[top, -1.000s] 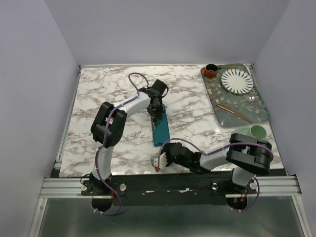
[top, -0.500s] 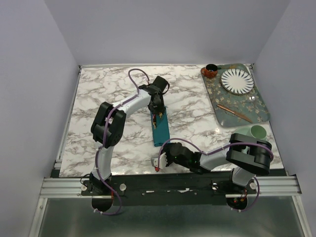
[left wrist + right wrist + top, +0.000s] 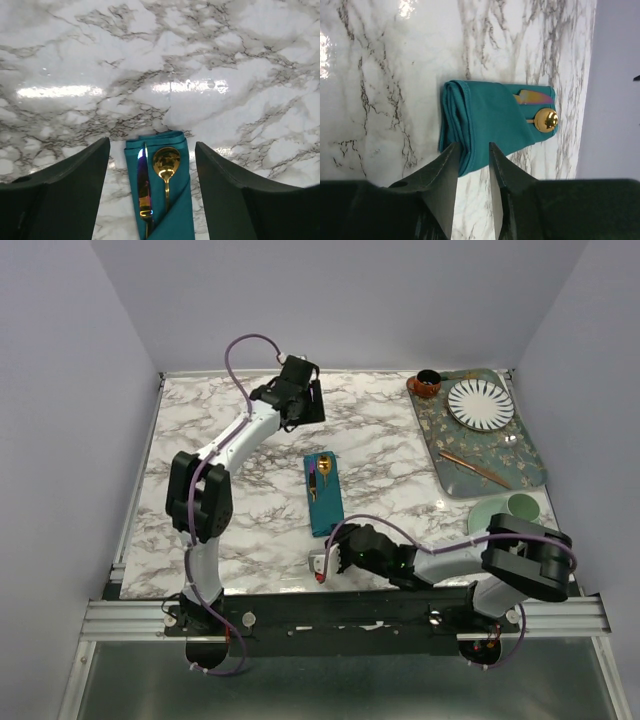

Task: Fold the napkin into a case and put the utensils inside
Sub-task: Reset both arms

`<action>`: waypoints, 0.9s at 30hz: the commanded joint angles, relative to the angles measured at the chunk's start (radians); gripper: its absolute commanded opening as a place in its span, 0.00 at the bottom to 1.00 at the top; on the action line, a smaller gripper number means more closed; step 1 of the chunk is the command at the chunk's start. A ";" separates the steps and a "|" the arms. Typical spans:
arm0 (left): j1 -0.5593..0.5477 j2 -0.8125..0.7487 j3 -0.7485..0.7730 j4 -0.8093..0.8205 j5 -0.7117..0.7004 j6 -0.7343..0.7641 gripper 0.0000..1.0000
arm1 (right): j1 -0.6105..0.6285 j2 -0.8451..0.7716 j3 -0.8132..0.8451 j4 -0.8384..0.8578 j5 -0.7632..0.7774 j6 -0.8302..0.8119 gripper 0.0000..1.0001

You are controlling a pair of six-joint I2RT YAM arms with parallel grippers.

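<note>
The napkin lies folded as a narrow teal case (image 3: 324, 502) mid-table, its long side running away from me. Both utensils stick out of its far end: an iridescent knife (image 3: 143, 185) and a gold spoon (image 3: 166, 162) side by side. In the right wrist view the case (image 3: 490, 117) shows the knife (image 3: 535, 96) and spoon (image 3: 546, 120) at its far end. My left gripper (image 3: 303, 403) hovers beyond the case's far end, open and empty (image 3: 152, 145). My right gripper (image 3: 321, 565) sits low by the near edge, short of the case, open a little (image 3: 474, 146), holding nothing.
A patterned tray (image 3: 530, 465) at the back right carries a striped plate (image 3: 480, 405), copper-pink sticks (image 3: 475, 468) and a brown cup (image 3: 426, 384). A pale green saucer with a cup (image 3: 520, 506) sits in front of the tray, beside my right arm.
My left gripper has opened at the case's far end, let go there, and pulled up and back toward the far edge. The right jaws have widened slightly.
</note>
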 commanded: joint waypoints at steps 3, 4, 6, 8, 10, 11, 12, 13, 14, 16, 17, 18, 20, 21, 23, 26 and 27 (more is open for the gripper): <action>0.112 -0.190 -0.075 0.083 0.124 0.196 0.99 | -0.011 -0.196 0.087 -0.206 -0.079 0.171 0.49; 0.128 -0.208 -0.087 0.089 0.217 0.210 0.99 | -0.019 -0.251 0.104 -0.244 -0.087 0.197 0.52; 0.160 -0.256 -0.115 0.088 0.270 0.228 0.99 | -0.029 -0.307 0.142 -0.344 -0.105 0.275 0.70; 0.211 -0.287 -0.117 0.072 0.353 0.244 0.99 | -0.054 -0.385 0.191 -0.425 -0.101 0.338 0.88; 0.246 -0.301 -0.111 0.039 0.392 0.242 0.99 | -0.110 -0.430 0.264 -0.492 -0.091 0.382 0.95; 0.277 -0.313 -0.098 0.025 0.452 0.258 0.99 | -0.141 -0.459 0.300 -0.588 -0.095 0.411 1.00; 0.289 -0.321 -0.094 -0.001 0.463 0.271 0.99 | -0.178 -0.468 0.331 -0.641 -0.116 0.475 1.00; 0.295 -0.330 -0.092 -0.014 0.468 0.287 0.99 | -0.256 -0.479 0.367 -0.681 -0.125 0.503 1.00; 0.304 -0.348 -0.091 -0.027 0.468 0.328 0.99 | -0.295 -0.490 0.418 -0.748 -0.133 0.523 1.00; 0.312 -0.364 -0.089 -0.076 0.485 0.371 0.99 | -0.394 -0.499 0.464 -0.801 -0.153 0.550 1.00; 0.317 -0.368 -0.087 -0.098 0.500 0.399 0.99 | -0.428 -0.502 0.492 -0.842 -0.160 0.557 1.00; 0.323 -0.370 -0.087 -0.119 0.523 0.435 0.99 | -0.462 -0.511 0.500 -0.855 -0.182 0.573 1.00; 0.332 -0.365 -0.097 -0.190 0.541 0.463 0.99 | -0.575 -0.505 0.518 -0.891 -0.200 0.603 1.00; 0.338 -0.365 -0.103 -0.225 0.535 0.475 0.99 | -0.620 -0.484 0.547 -0.913 -0.234 0.654 1.00; 0.338 -0.383 -0.161 -0.225 0.470 0.472 0.99 | -0.752 -0.444 0.590 -0.995 -0.274 0.723 1.00; 0.338 -0.417 -0.244 -0.206 0.344 0.512 0.99 | -0.901 -0.356 0.688 -1.126 -0.351 0.858 1.00; 0.338 -0.423 -0.265 -0.202 0.325 0.524 0.99 | -0.924 -0.343 0.699 -1.143 -0.381 0.898 1.00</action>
